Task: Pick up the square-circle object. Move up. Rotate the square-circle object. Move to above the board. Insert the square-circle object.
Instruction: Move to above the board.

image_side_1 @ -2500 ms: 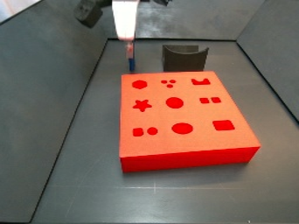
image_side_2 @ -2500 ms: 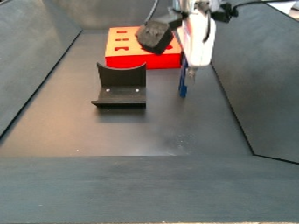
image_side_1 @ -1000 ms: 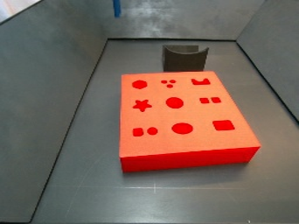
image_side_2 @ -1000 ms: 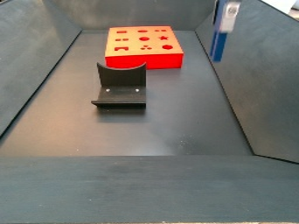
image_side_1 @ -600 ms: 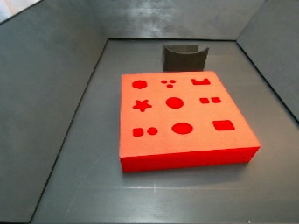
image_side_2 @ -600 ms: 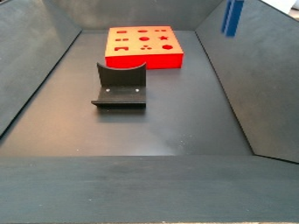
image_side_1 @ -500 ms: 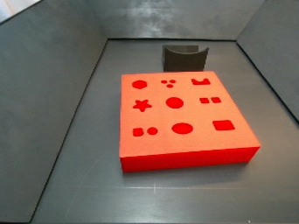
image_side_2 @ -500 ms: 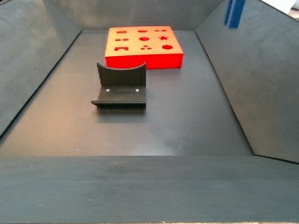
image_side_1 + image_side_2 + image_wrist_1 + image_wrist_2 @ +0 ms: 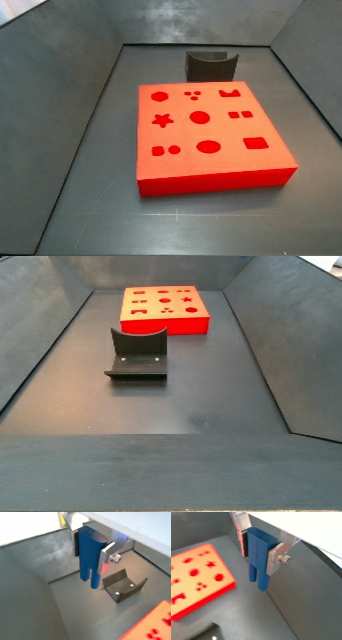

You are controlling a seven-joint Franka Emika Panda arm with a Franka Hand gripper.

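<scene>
Walls of dark grey metal enclose a dark floor [image 9: 174, 386], seen whole in both side views. On that floor lies the board [image 9: 207, 135], a big flat red block with darker red cut-outs: hexagon, star, circles, squares and an oval. In a side view it fills the middle of the floor; in a side view it sits at the far end [image 9: 166, 308]. In both wrist views only part of it shows, well below the camera [image 9: 198, 574], [image 9: 155, 628].

Next in size is the holder [image 9: 138, 353], a dark grey curved bracket on a base plate, standing on the floor just beside one short edge of the board, apart from it. It also shows beyond the board in a side view [image 9: 210, 65] and below the peg in a wrist view [image 9: 124, 586].

Neither side view shows the hand; only the wrist views do. There the hand [image 9: 91, 549] hangs high above the floor, its silver fingers [image 9: 276, 556] pinching the peg [image 9: 257, 557] by its upper body. The blue peg [image 9: 89, 556] hangs upright, its two short prongs pointing down, clear of floor, board and holder.
</scene>
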